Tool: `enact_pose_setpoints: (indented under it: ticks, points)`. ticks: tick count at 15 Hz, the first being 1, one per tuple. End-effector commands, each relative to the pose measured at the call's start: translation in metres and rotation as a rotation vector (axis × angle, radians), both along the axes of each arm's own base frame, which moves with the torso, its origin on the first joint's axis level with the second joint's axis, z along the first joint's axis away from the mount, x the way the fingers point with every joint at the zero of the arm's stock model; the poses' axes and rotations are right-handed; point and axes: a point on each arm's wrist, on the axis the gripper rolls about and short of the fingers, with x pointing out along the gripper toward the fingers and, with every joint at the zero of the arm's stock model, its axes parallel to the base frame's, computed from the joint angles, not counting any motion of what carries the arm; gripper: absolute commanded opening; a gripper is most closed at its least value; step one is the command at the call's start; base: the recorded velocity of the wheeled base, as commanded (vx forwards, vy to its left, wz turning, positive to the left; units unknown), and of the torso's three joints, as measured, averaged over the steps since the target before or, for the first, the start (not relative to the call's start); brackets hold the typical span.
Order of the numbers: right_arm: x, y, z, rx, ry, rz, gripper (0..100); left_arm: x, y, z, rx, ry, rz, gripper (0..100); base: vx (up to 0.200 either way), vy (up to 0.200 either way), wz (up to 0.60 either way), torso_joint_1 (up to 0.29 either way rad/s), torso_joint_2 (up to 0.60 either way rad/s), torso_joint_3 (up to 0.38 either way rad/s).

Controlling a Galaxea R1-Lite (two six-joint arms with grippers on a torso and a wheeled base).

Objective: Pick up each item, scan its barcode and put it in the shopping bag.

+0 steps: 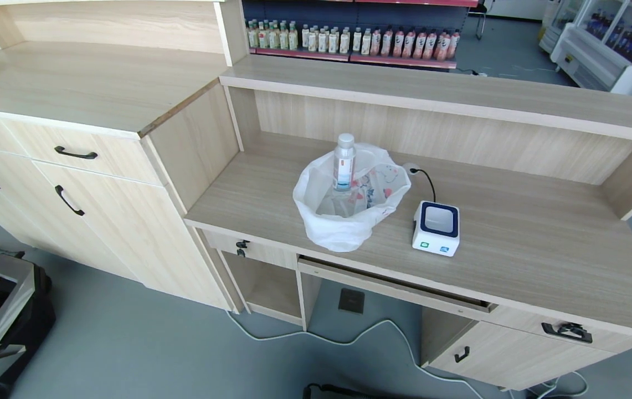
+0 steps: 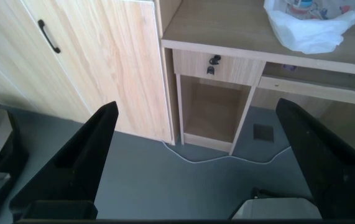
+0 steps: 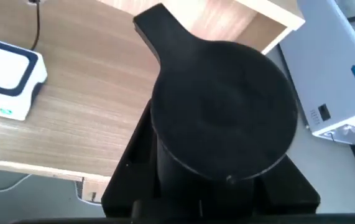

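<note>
A white plastic shopping bag (image 1: 327, 227) stands open on the wooden counter (image 1: 515, 238). A clear bottle (image 1: 344, 160) with a grey cap and a blue-and-white label stands upright in it. Just to the bag's right lies a white barcode scanner (image 1: 436, 226) with a dark-framed window, which also shows in the right wrist view (image 3: 6, 78). My left gripper (image 2: 196, 162) hangs open and empty over the grey floor, below and in front of the counter, with the bag (image 2: 308, 28) far off. A black round thing with a short tab (image 3: 224, 115) sits close before the right wrist camera, over the counter's right part, and hides the fingers.
A raised ledge (image 1: 460, 94) runs along the counter's back. Tall cabinets with black handles (image 1: 75, 153) stand to the left. The scanner's black cable (image 1: 429, 183) runs toward the back wall. A white cord (image 1: 349, 338) trails on the floor under the counter.
</note>
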Motion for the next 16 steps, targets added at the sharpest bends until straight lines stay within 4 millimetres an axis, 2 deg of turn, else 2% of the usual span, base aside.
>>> enact_pose_setpoints:
  ticks: [1, 4, 5, 6, 7, 9, 11, 13, 16]
  points:
    - [0.025, 0.009, 0.002, 0.055, -0.025, 0.091, 0, 0.0, 0.0, 0.0, 0.0, -0.001, 0.0, 100, 0.0, 0.0, 0.6, -0.002, 0.0, -0.002]
    - [0.075, 0.027, 0.008, 0.328, -0.093, 0.238, 0, 0.0, 0.0, 0.0, 0.0, -0.001, 0.0, 100, 0.0, 0.0, 0.0, 0.0, 0.0, 0.0]
    - [0.083, 0.03, 0.009, 0.402, -0.091, 0.272, 0, 0.0, 0.0, 0.0, 0.0, -0.001, 0.0, 100, 0.0, 0.0, 0.0, 0.0, 0.0, 0.0]
    - [0.093, 0.031, 0.0, 0.507, -0.015, 0.256, 0, 0.0, 0.0, 0.0, 0.0, -0.001, 0.0, 100, 0.0, 0.0, 0.0, 0.0, 0.0, 0.0]
    - [0.095, 0.031, -0.002, 0.549, 0.015, 0.247, 0, 0.0, 0.0, 0.0, 0.0, -0.001, 0.0, 100, 0.0, 0.0, 0.0, 0.0, 0.0, 0.0]
    - [0.116, 0.029, -0.006, 0.759, 0.079, 0.189, 0, 0.0, 0.0, 0.0, 0.0, -0.001, 0.0, 100, 0.0, 0.0, 0.0, 0.0, 0.0, 0.0]
    - [0.122, 0.025, -0.019, 0.788, 0.123, 0.156, 0, 0.0, 0.0, 0.0, 0.0, -0.001, 0.0, 100, 0.0, 0.0, 0.0, 0.0, 0.0, 0.0]
    - [0.136, 0.024, -0.026, 0.803, 0.105, 0.161, 0, 0.0, 0.0, 0.0, 0.0, -0.001, 0.0, 100, 0.0, 0.0, 0.0, 0.0, 0.0, 0.0]
    - [0.157, 0.023, -0.048, 0.733, 0.124, 0.172, 0, 0.0, 0.0, 0.0, 0.0, -0.001, 0.0, 100, 0.0, 0.0, 0.0, 0.0, 0.0, 0.0]
